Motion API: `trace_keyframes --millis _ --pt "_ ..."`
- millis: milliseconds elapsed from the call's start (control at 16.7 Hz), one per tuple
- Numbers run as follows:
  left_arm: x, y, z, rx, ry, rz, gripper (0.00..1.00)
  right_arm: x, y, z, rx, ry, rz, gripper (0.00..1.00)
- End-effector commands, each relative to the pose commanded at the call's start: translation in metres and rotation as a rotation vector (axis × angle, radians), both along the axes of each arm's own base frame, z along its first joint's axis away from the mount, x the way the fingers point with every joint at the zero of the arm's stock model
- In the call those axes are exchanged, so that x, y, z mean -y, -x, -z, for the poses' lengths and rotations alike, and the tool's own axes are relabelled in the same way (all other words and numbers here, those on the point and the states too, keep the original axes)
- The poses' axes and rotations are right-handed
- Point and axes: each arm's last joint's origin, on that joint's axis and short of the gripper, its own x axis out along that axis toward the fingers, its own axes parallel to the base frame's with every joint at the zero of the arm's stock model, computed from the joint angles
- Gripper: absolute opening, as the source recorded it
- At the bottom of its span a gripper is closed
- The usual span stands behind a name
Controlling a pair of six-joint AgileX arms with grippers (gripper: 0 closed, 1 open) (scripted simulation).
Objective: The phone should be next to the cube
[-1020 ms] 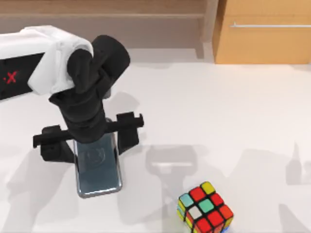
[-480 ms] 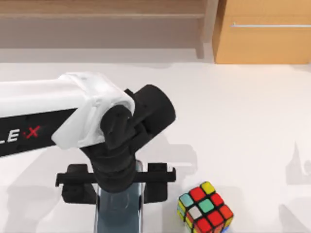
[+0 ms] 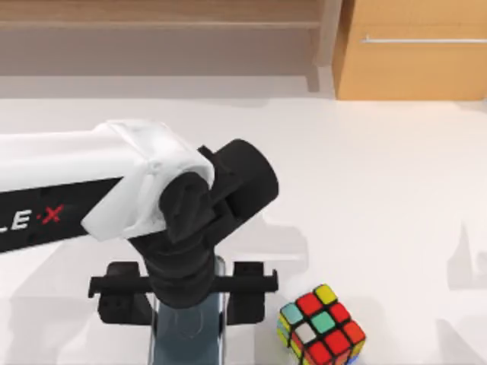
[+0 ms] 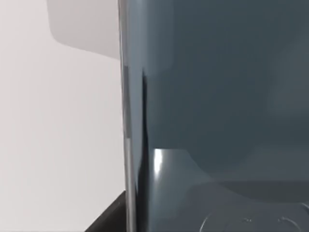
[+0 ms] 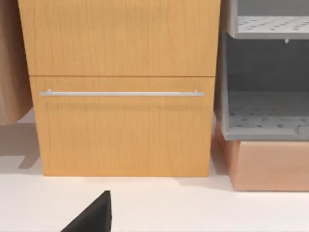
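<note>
Presently, left gripper (image 3: 185, 304) straddled the phone (image 3: 186, 334), jaws spread at its long edges; grip couldn't be confirmed. Cube (image 3: 320, 325) sat just right of phone, turned corner-on.

Phone (image 3: 186, 334): flat slab, glossy dark grey-black face, silvery edge, near edge of table, left of centre, long axis running near-to-far, upper end hidden. Close up (image 4: 217, 116), face reflective, faint round marks at one end.

Cube (image 3: 321, 325): small 3x3 puzzle, black edges, red, green, yellow, white, light-blue stickers; turned corner-on, resting just right of phone, apart.
</note>
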Motion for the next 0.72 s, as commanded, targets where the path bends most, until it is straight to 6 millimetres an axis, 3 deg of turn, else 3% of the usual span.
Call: trace_keyframes --millis 720 --pt "0.002 -0.004 -0.02 0.078 0.091 -0.001 0.0 0.0 0.0 0.0 0.0 0.0 0.0 1.0"
